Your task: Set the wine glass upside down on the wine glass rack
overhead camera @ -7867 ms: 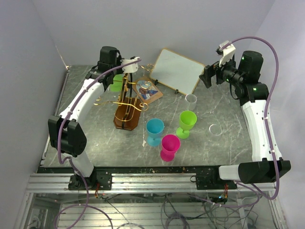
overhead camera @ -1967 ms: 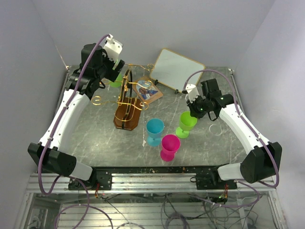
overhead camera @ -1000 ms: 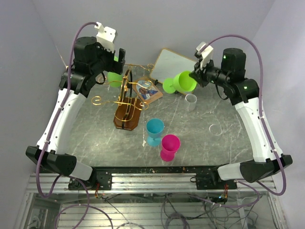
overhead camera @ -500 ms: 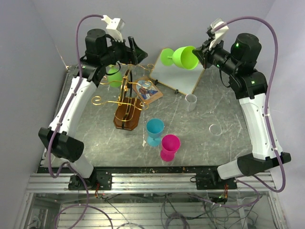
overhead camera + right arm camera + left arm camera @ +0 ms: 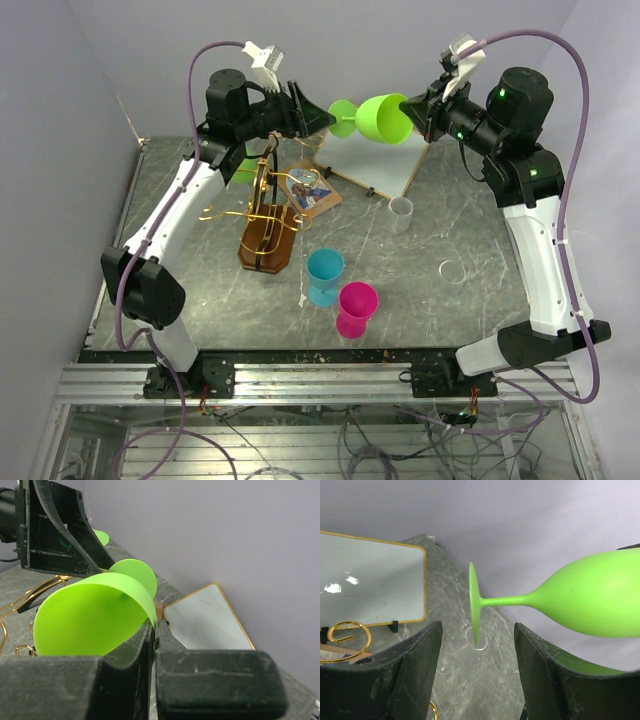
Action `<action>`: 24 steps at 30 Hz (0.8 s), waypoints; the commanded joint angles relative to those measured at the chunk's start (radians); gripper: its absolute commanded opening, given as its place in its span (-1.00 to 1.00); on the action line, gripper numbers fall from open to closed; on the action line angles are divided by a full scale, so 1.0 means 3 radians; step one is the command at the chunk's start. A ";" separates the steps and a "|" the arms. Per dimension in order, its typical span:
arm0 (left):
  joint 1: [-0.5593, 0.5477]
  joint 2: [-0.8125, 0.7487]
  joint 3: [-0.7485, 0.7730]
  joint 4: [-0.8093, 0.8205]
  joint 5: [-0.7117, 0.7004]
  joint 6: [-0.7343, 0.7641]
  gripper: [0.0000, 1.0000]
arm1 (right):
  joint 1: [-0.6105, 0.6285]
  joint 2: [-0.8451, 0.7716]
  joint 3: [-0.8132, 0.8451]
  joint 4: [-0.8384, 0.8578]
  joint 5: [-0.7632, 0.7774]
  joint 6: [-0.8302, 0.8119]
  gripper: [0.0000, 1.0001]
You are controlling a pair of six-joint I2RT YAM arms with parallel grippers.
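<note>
Nearest on the desk (image 5: 480, 230) stand a pink goblet (image 5: 356, 307) and, just beyond it to the left, a blue goblet (image 5: 324, 275), both upright. A white ring (image 5: 452, 271) lies flat, well to their right. Farther and to the left is the wine glass rack (image 5: 267, 225), its gold wire arms spreading from the dark wooden base. A small white cup (image 5: 400, 212) stands right of center, and a picture card (image 5: 308, 188) lies just beyond the rack. A second green glass (image 5: 241, 166) shows at the rack's far left side, partly hidden by the left arm (image 5: 185, 205). At the far edge leans a white board (image 5: 372, 148) with a gold frame.

Above that board, in the air, is the lime-green wine glass (image 5: 385, 117). It lies on its side, with its long axis running left to right. Its foot points left and its open bowl points right. The right arm (image 5: 540, 250) holds it, the right jaws clenched on the bowl's rim with the thin wall pinched between them. The left jaws are spread wide. In the left wrist view the glass's foot (image 5: 475, 602) stands edge-on between the two fingers (image 5: 415, 655), touching neither.
</note>
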 commanded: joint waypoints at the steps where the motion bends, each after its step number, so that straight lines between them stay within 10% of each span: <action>1: -0.0054 0.0018 -0.0075 0.0354 0.0157 -0.0129 0.34 | 0.0002 -0.0018 0.0002 0.0155 -0.0094 0.0120 -1.00; 24: -0.0116 -0.0018 -0.0299 0.0629 0.0360 -0.0318 -0.85 | -0.0027 -0.0190 -0.0276 0.0265 -0.0212 0.0166 -1.00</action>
